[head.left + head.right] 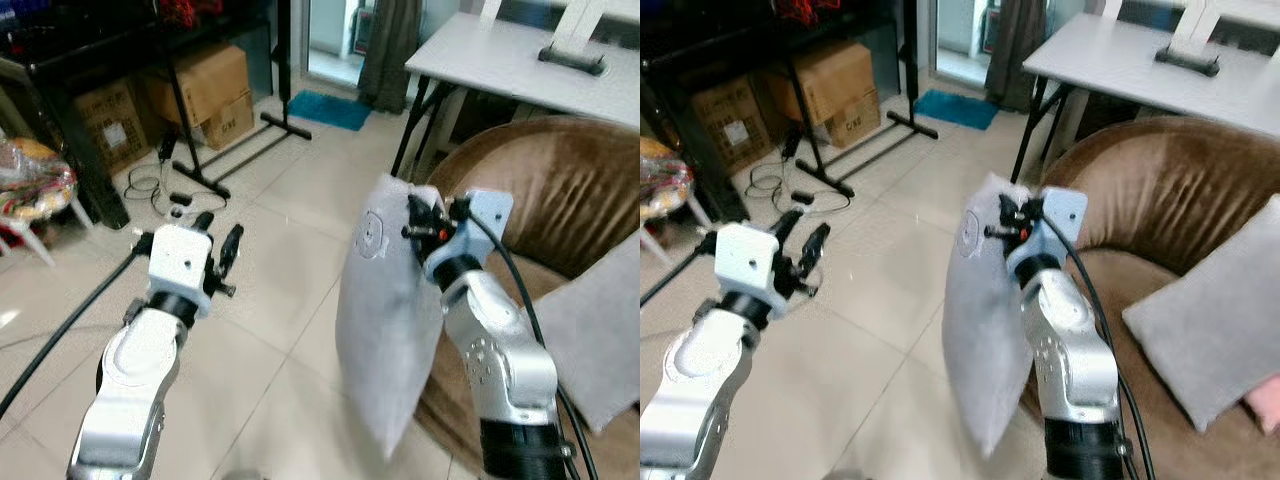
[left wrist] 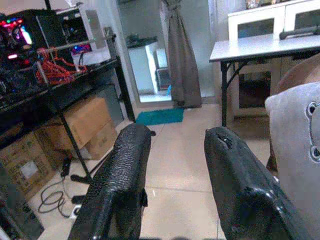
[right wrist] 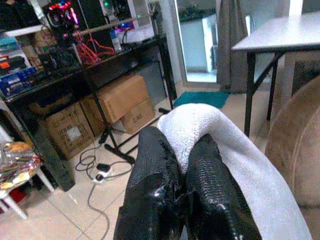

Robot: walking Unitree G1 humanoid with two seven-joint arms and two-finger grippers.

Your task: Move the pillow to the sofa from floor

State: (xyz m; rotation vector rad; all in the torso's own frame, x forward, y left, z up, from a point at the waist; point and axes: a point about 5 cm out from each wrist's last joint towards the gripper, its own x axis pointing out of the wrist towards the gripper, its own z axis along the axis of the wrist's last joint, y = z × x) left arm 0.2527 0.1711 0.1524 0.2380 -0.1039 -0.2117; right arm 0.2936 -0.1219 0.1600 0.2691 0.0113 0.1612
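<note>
Pillow: grey pillow (image 1: 385, 330) hangs off the floor, pinched at its top edge by the right gripper (image 1: 418, 222), just beside the sofa's front edge.
Right gripper: both black fingers (image 3: 150, 180) clamped tight on a bunched fold of pillow fabric; the right wrist view shows the fabric bulging up betw. and past the fingertips.
Left gripper: left gripper (image 1: 218, 243) up over bare floor tiles (image 1: 280, 250), fingers (image 2: 120, 185) spread w/ a clear gap, holding nothing, well apart from the pillow.
Sofa: brown sofa (image 1: 570, 190) at the robot's right; a 2nd grey cushion (image 1: 1215, 320) leans on its seat against the back.
Head views only: both silver arms, full hang of the pillow, a pink bit (image 1: 1265, 405) at the sofa's far right edge (right eye view; can't tell what it is), a bagged bundle on a white stool (image 1: 30, 185) at far left (right wrist view too).
Left wrist view: pillow's side edge w/ round eyelet marks (image 2: 312, 130), teal mat (image 2: 160, 116) by the doorway, grey curtain (image 2: 182, 55).
Both wrist views: lit electronics on the black rack (image 3: 65, 30).
Containers: cardboard boxes (image 1: 205, 90) sit closed under the rack; contents not visible.
Table: white folding table (image 1: 500, 55) behind the sofa, dark flat item (image 1: 572, 60) near its back edge.
Floor extras: black stand base (image 1: 240, 150) and cables (image 1: 160, 190) near the boxes.
</note>
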